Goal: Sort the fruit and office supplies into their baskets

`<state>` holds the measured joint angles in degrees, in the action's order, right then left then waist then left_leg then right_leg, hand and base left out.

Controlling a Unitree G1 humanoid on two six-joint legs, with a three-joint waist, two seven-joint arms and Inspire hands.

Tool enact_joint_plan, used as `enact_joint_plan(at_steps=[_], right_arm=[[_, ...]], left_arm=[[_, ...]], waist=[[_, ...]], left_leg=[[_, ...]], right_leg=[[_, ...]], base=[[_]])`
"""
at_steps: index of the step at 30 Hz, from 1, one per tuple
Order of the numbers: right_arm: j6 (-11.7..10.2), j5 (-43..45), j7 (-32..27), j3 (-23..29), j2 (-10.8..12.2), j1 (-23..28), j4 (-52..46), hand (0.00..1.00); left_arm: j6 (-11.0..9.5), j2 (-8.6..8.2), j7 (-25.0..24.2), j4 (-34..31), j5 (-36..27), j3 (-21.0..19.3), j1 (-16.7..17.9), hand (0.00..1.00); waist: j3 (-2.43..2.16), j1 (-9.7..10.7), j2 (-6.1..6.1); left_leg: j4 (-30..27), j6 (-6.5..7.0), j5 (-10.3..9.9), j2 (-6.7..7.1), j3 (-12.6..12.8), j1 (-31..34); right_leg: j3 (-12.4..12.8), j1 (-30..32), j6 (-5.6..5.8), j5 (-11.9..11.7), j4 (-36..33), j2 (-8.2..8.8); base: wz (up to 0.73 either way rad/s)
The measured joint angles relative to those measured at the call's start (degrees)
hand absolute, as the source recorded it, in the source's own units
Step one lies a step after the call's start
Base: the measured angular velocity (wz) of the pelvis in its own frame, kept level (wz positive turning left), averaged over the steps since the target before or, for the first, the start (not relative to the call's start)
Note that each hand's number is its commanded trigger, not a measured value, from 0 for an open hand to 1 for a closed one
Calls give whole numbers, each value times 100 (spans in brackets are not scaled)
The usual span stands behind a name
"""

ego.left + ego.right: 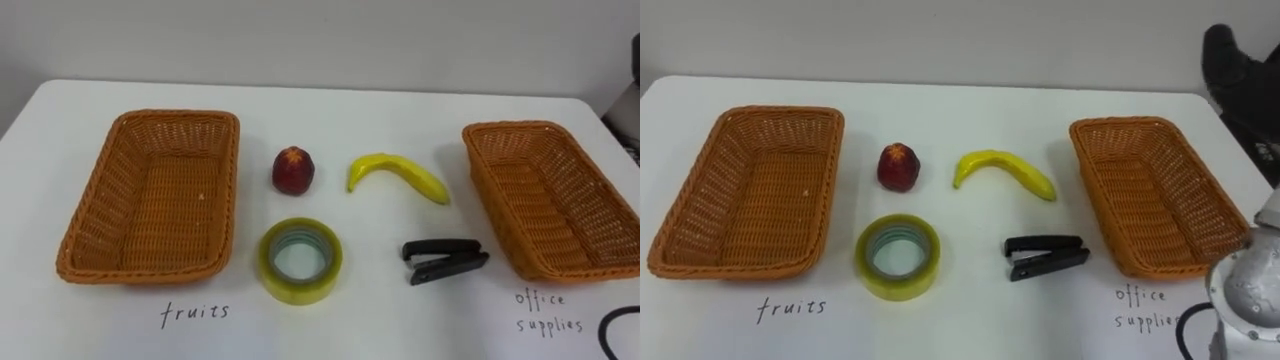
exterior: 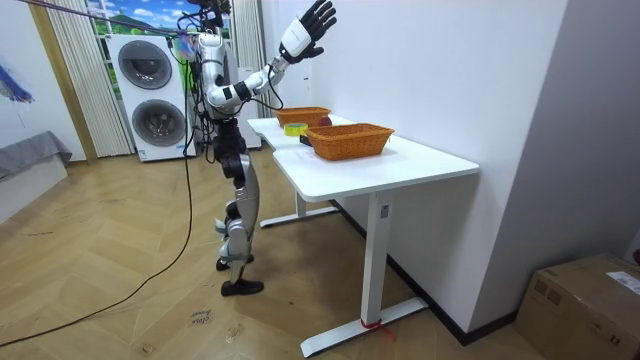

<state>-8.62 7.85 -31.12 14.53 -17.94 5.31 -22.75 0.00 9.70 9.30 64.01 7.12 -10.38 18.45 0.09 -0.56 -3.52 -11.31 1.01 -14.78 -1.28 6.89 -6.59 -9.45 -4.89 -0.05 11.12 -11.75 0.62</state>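
Note:
Two wicker baskets stand on the white table (image 1: 370, 320). The left basket (image 1: 95, 215) has a handwritten fruit label in front of it, and the right basket (image 1: 500, 190) an office-supplies label. Both hold nothing. Between them lie a red fruit (image 1: 293, 169), a yellow banana (image 1: 395, 172), a roll of yellowish tape (image 1: 300, 288) and a black stapler (image 1: 443, 260). My right hand (image 2: 312, 25) is raised high above the table's near end, fingers spread, holding nothing. Its dark shape also shows at the upper right (image 1: 1232, 60).
I stand at one long side of the table (image 2: 400, 160), which runs along a white wall. Behind me are two stacked washing machines (image 2: 155, 95). A cardboard box (image 2: 585, 300) sits on the floor past the table's near end.

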Motion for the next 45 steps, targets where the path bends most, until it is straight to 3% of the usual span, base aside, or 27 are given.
enact_joint_plan(at_steps=[9,14,22,36,40,45], right_arm=[[3,201,754,-206,-182,4,152,0],[3,211,1148,-260,-237,5,231,0],[21,251,1726,-259,-253,5,300,0],[495,723,3148,-720,-297,1,298,0],[691,723,3701,-860,-307,1,296,0],[777,723,4191,-876,-315,1,292,0]], left_arm=[[-7,39,-261,8,25,-18,-18,0],[-9,102,-451,9,32,-15,-14,0],[-8,128,-689,7,271,-69,-67,0],[106,122,-882,0,399,-10,-169,0],[148,123,-891,-3,491,2,-192,0],[170,136,-1001,-6,495,-16,-253,0]], waist=[[3,-98,-79],[28,-136,-152],[26,-152,-145],[-9,-151,-135],[-42,-154,-185],[-38,-232,-220]], left_leg=[[22,-1,0,0,-13,-2],[42,-1,0,2,-54,2],[40,0,1,5,-84,8],[-12,-1,1,1,-83,95],[-13,-5,4,-1,-91,106],[-38,-6,4,-1,-94,103]], right_leg=[[-14,-21,-2,-1,1,1],[-34,-21,-1,-1,9,1],[-78,-12,-1,-1,18,4],[-104,13,-7,-4,12,10],[-142,11,-10,-6,11,14],[-147,8,-10,-7,15,14]], base=[[0],[3],[0],[0],[2],[1]])
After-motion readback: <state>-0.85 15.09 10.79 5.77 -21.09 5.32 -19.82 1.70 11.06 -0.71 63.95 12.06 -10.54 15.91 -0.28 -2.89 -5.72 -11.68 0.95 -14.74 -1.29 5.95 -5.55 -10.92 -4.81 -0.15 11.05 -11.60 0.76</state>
